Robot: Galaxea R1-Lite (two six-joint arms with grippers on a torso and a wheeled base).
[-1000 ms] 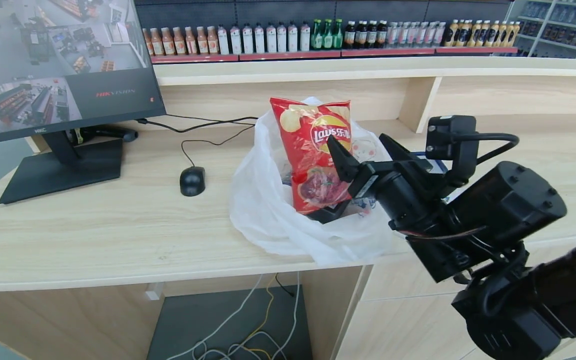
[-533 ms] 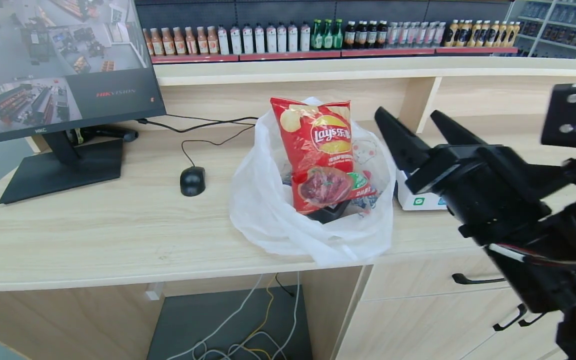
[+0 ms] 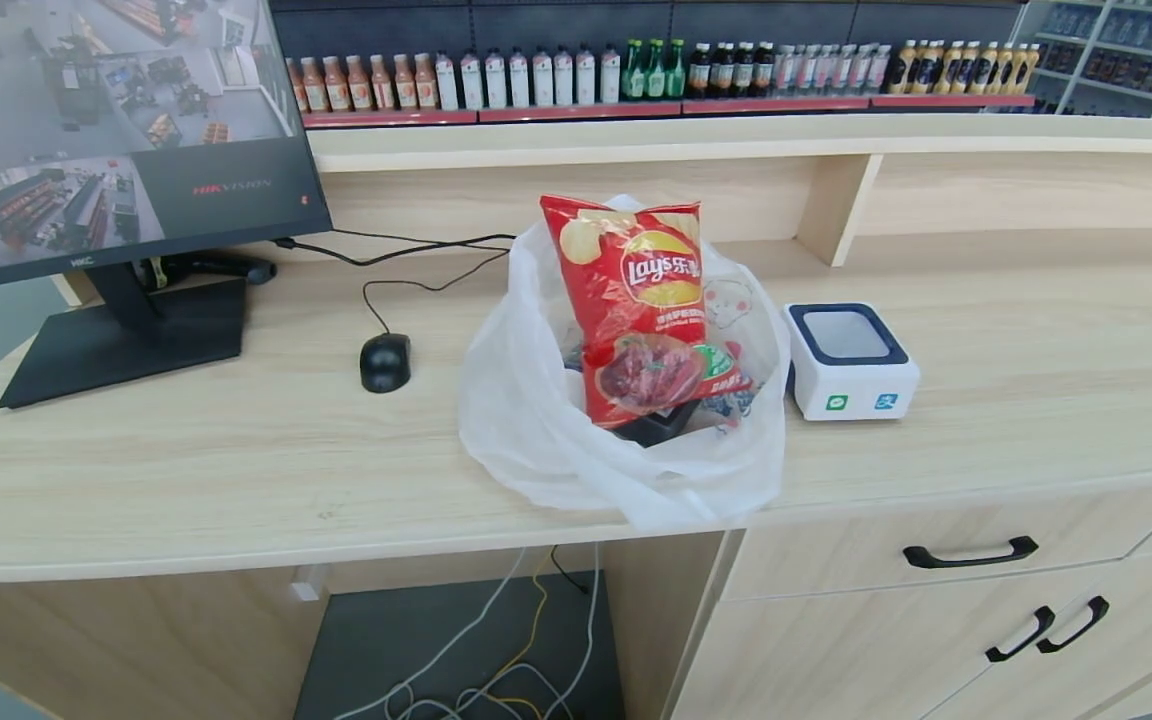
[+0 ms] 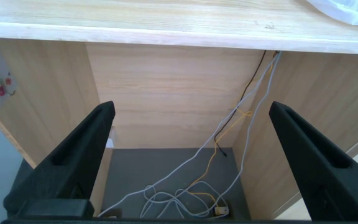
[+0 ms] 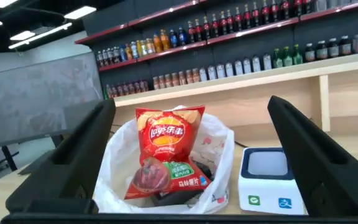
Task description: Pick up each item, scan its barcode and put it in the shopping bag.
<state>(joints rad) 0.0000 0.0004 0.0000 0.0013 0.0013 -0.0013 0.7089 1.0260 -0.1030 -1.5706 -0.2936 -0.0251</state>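
Observation:
A red chip bag point(image 3: 636, 305) stands upright in the white plastic shopping bag point(image 3: 546, 420) on the wooden counter, with other packets and a dark item beneath it. The same chip bag point(image 5: 165, 149) and shopping bag point(image 5: 114, 180) lie well ahead of my right gripper point(image 5: 191, 155), which is open and holds nothing. A white barcode scanner point(image 3: 848, 362) with a dark-rimmed window sits just right of the bag; the scanner point(image 5: 267, 183) appears in the right wrist view too. My left gripper point(image 4: 194, 155) is open and empty, below the counter's front edge facing the knee space.
A monitor point(image 3: 106, 130) on a black stand occupies the counter's left, with a black mouse point(image 3: 385, 361) and its cable between it and the bag. Drawers with black handles point(image 3: 970, 552) sit under the scanner. Loose cables point(image 4: 191, 186) hang in the knee space. Bottles line the back shelf point(image 3: 656, 70).
My right arm, which stood open over the bag a second ago, drew back to the right and out of the head view, uncovering the scanner. The chip bag stayed in the shopping bag.

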